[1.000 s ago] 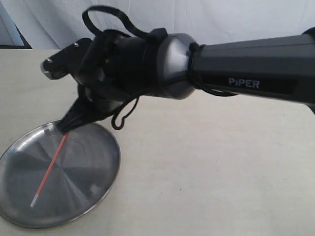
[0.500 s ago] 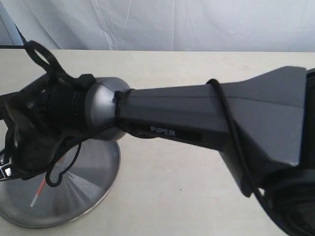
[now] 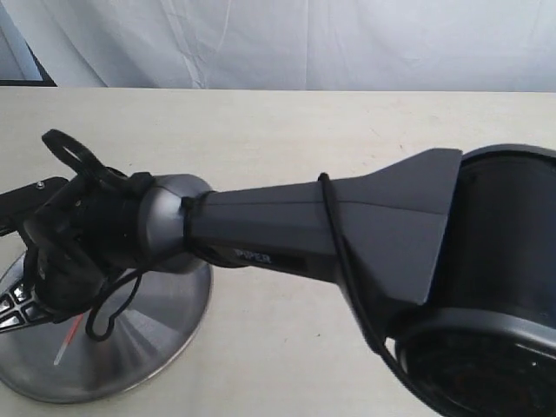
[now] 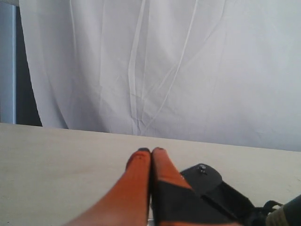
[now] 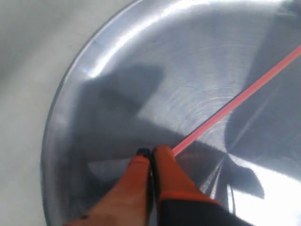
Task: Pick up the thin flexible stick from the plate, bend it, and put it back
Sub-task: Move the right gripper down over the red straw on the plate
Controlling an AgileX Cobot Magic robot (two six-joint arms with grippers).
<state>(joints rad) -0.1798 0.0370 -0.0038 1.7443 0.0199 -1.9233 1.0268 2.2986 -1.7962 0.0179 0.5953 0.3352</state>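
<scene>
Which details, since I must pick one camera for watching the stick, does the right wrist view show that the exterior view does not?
Only the right wrist view: the right end effector with its fingertips together, and the red stick running out of sight beneath them. The stick is not pinched. Only the exterior view: the stick's pale end, the long dark arm that hides the stick's other end, and the white curtain. Both: the stick lying on the silver plate.
</scene>
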